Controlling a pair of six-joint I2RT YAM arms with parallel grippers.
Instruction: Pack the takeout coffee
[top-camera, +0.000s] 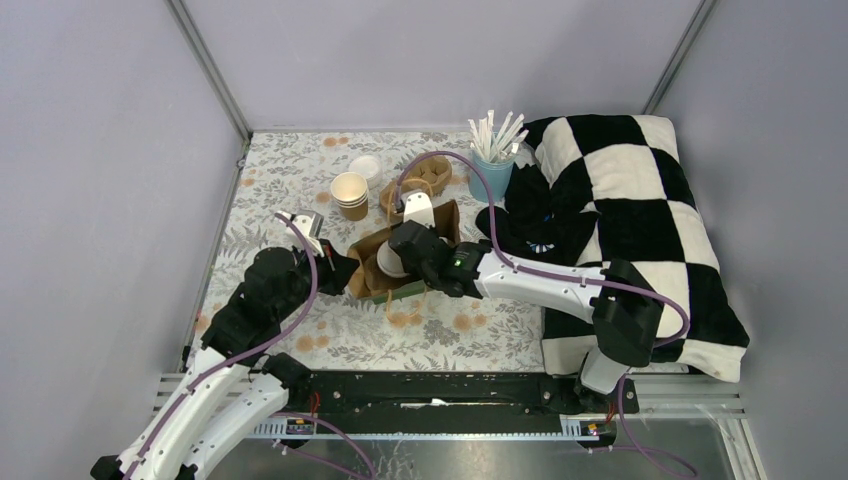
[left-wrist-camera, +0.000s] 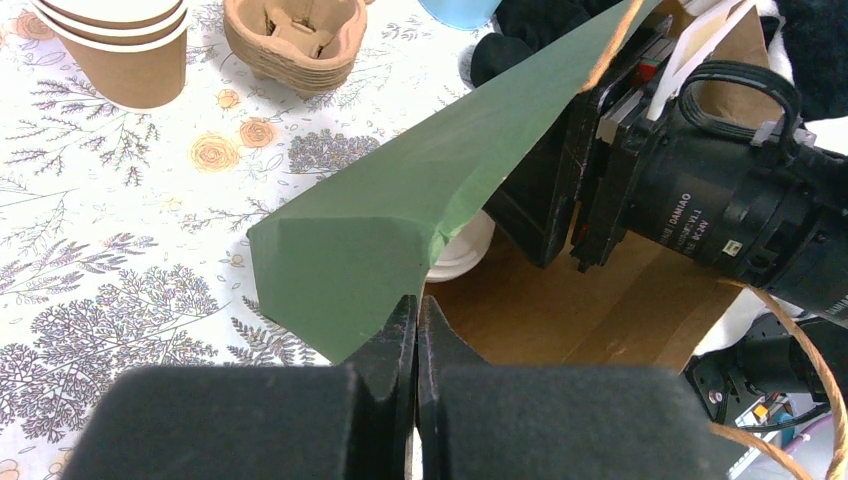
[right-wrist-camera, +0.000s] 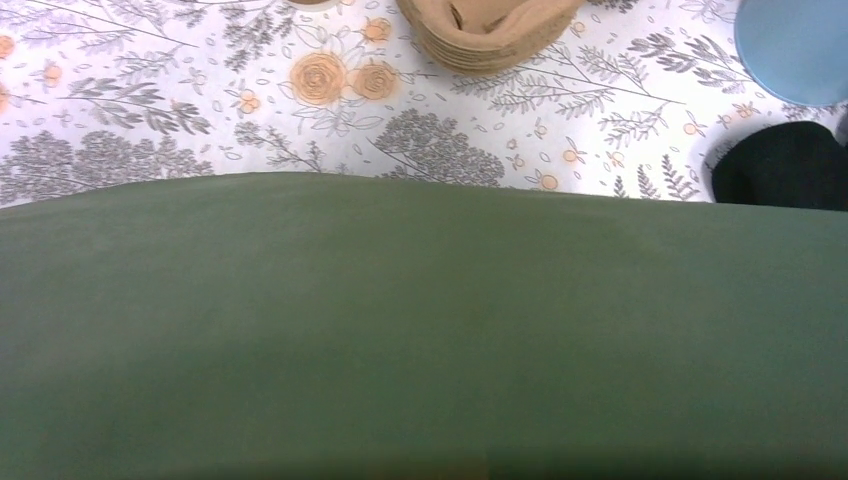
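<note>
**Left gripper pinches the bag's edge; one lidded cup lies inside**

Nearest the arm bases, the left gripper (left-wrist-camera: 417, 312) has its fingers pressed together on the top rim of a paper bag (left-wrist-camera: 400, 200), with no gap showing between them. The bag is green outside and brown inside. It stands upright on the floral table (left-wrist-camera: 100, 230), with its mouth turned up.

The right gripper (top-camera: 398, 258) reaches into that mouth from the right. Its own wrist view is almost filled by the bag's green wall and shows no fingers. They are partly open, but I cannot tell whether they grip anything.

Inside the bag, just beyond the left gripper's pinch, sits a lidded cup (left-wrist-camera: 465, 250). Only part of its white lid shows, beneath the green flap and close to the right gripper's black body.

Farther back on the table stands a stack of kraft cups (top-camera: 350, 195), open and cream-white inside. A loose white lid (top-camera: 365, 167) lies just behind it. To the right of these are brown pulp carriers (top-camera: 425, 178), nested together. Beyond them a light-blue cup (top-camera: 492, 175) holds white straws (top-camera: 495, 135), beside a black-and-white checked cloth (top-camera: 630, 190).
</note>
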